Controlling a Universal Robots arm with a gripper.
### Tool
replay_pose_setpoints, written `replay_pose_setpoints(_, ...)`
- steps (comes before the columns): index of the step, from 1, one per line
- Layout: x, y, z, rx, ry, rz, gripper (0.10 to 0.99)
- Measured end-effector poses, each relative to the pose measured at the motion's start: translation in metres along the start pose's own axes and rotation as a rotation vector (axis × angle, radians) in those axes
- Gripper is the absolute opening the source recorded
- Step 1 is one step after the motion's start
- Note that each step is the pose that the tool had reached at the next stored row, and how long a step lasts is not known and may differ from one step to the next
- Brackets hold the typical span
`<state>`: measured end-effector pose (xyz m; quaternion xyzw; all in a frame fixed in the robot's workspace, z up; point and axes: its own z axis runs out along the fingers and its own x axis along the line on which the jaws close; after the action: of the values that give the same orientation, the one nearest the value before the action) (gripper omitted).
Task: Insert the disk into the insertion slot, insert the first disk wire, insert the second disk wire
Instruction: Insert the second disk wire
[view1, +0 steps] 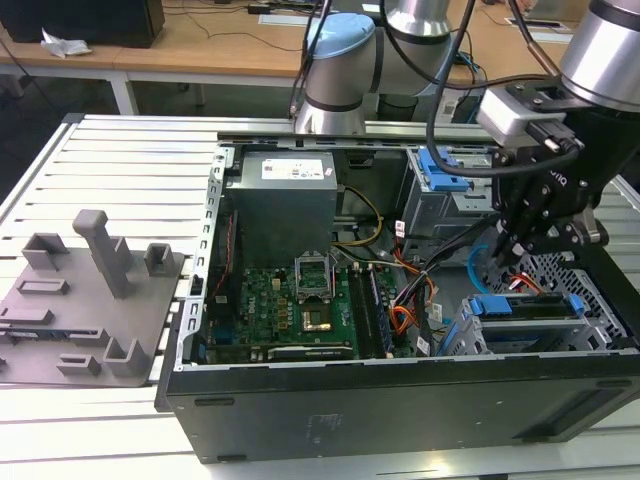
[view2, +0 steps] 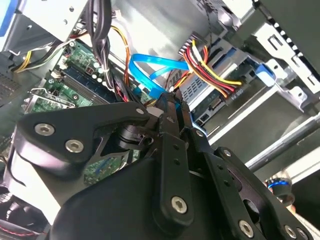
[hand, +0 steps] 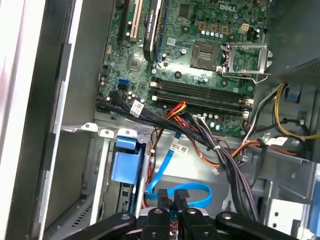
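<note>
Hovering: gripper (view1: 522, 243) above disk (view1: 530, 308) seated in insertion slot (view1: 585, 285)
Fingers: pressed together, pinching second disk wire (hand: 186, 194)
Crowding: first disk wire (view2: 210, 67), black cable bundle (hand: 220, 155), motherboard (view1: 285, 305)

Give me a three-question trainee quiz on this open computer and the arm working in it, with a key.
1. True or false: the disk lies outside the computer case.
2. Which cable do the gripper jaws pinch? A. light-blue cable B. yellow wire C. grey ribbon
3. Fill in: the red-orange-black wire bundle ends with its black plug at the ___.

Key: 1. False, it sits in the insertion slot. 2. A. 3. disk.
</note>
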<state>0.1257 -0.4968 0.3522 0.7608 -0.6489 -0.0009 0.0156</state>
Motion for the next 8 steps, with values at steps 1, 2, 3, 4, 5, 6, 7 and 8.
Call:
replay_pose_setpoints(1, 0.0000, 0.0000, 0.0002, -0.001, 0.0019, 0.013, 0.165)
replay_pose_setpoints(2, 0.0000, 0.0001, 0.0002, -0.002, 0.0048, 0.032, 0.165)
replay_pose_setpoints(3, 0.0000, 0.0000, 0.0002, -0.002, 0.0067, 0.046, 0.165)
replay_pose_setpoints(4, 0.0000, 0.0000, 0.0003, -0.003, 0.0085, 0.060, 0.165)
replay_pose_setpoints(5, 0.0000, 0.0000, 0.0004, -0.004, 0.0112, 0.080, 0.165)
replay_pose_setpoints(6, 0.0000, 0.0000, 0.0005, -0.004, 0.0129, 0.092, 0.165)
replay_pose_setpoints(7, 0.0000, 0.0000, 0.0005, -0.005, 0.0146, 0.104, 0.165)
replay_pose_setpoints(8, 0.0000, 0.0000, 0.0005, -0.005, 0.0156, 0.117, 0.165)
